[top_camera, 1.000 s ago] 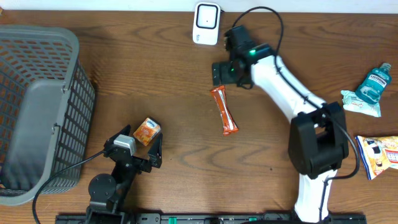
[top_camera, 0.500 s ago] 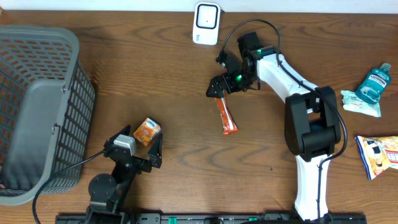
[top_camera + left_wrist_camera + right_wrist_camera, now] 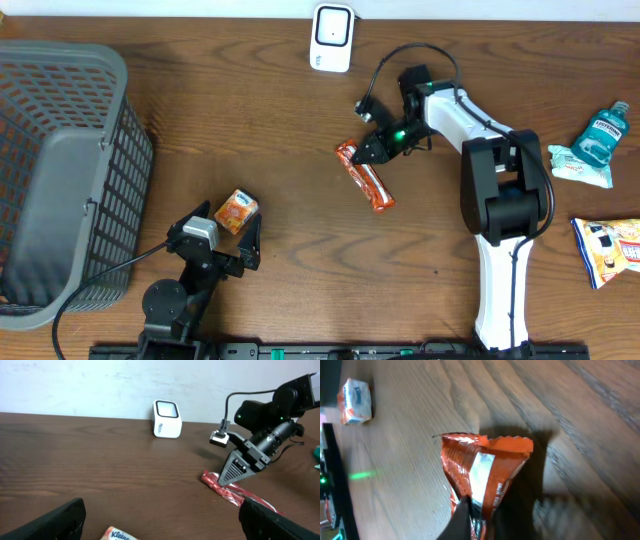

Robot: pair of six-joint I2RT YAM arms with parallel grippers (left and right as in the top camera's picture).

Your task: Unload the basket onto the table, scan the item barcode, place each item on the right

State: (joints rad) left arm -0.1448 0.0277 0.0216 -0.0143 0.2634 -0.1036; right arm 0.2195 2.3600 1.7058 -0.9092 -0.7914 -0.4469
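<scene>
Currently, entry 1, the item: 1 orange snack bar (image 3: 375, 185) in a crimped foil wrapper. It lies aslant on the table (image 3: 250, 130), below and slightly right of the white barcode scanner (image 3: 332, 37) and well apart from it. No barcode can be read in any view. The right wrist view shows only a silvery panel on the wrapper.

Entry 2, tools:
- Right gripper (image 3: 365, 155): its jaws are drawn together on the upper end of the bar, pinching the wrapper. The rest of the bar looks to lie on the wood, though a slight lift cannot be ruled out.
- Left gripper (image 3: 218, 248): its fingers are spread wide and hold nothing. It is parked near the front edge, with 1 Kleenex tissue pack (image 3: 237, 211) just ahead of it.

Entry 3, progress (judged): early.
- Done: the item is reached and gripped.
- Left: lift it, carry it to the scanner, turn the barcode face to the scanner's dark-framed window, and get the read.

Entry 4, surface: dark brown wood-grain tabletop, matt, with cables trailing from both arms.

Entry 5, room: a plain white wall (image 3: 75, 385) stands directly behind the far edge.

Entry 6, other stock:
- 1 grey mesh basket (image 3: 130, 180) at the left.
- 1 blue mouthwash bottle (image 3: 603, 128) at the right, on a pale packet.
- 1 snack bag (image 3: 610, 250) at the right edge.
</scene>
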